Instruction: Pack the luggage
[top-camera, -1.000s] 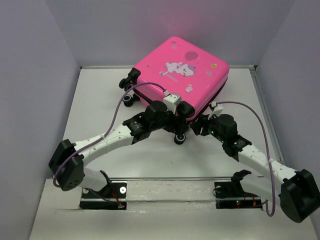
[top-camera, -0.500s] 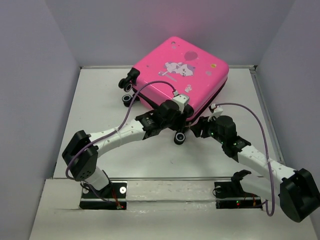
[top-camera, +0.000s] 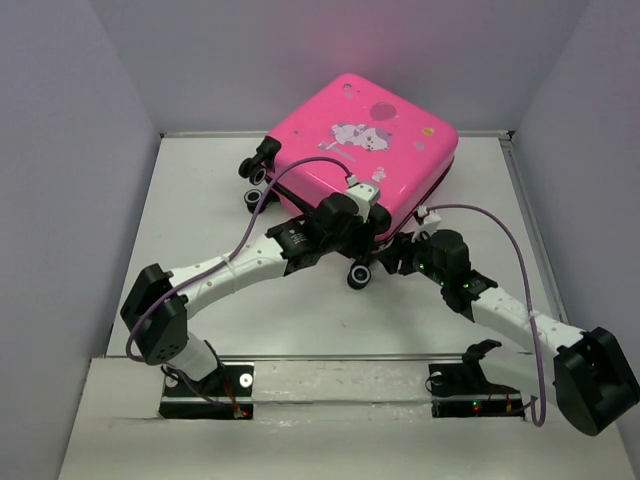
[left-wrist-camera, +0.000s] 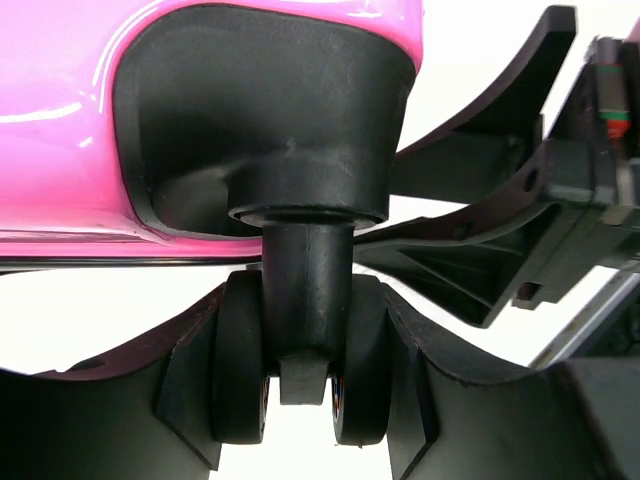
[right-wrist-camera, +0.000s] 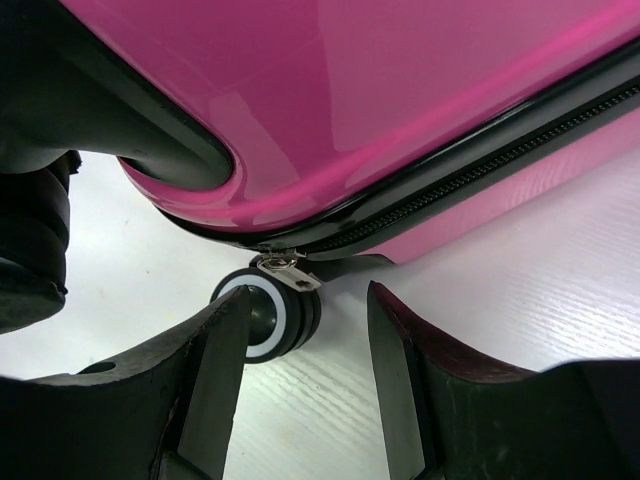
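The hot-pink luggage (top-camera: 370, 140) lies flat and zipped shut at the back of the table, sticker side up. My left gripper (top-camera: 358, 225) is at its near corner. In the left wrist view the gripper (left-wrist-camera: 300, 392) is shut on a black twin caster wheel (left-wrist-camera: 240, 370) under the pink shell (left-wrist-camera: 60, 120), with both fingers against the wheel's sides. My right gripper (top-camera: 398, 252) is open just right of that corner. In the right wrist view it (right-wrist-camera: 305, 350) faces the metal zipper pull (right-wrist-camera: 285, 266) and a lower wheel (right-wrist-camera: 262, 318), touching neither.
Two more black wheels (top-camera: 258, 180) stick out on the luggage's left side, and one (top-camera: 360, 276) rests on the table below the left gripper. Grey walls close in the white table (top-camera: 200, 250) on three sides. The right gripper shows at the right of the left wrist view (left-wrist-camera: 520, 220).
My left arm has kept its gripper at the luggage's near corner. The right arm held nearly still. The luggage has barely moved.
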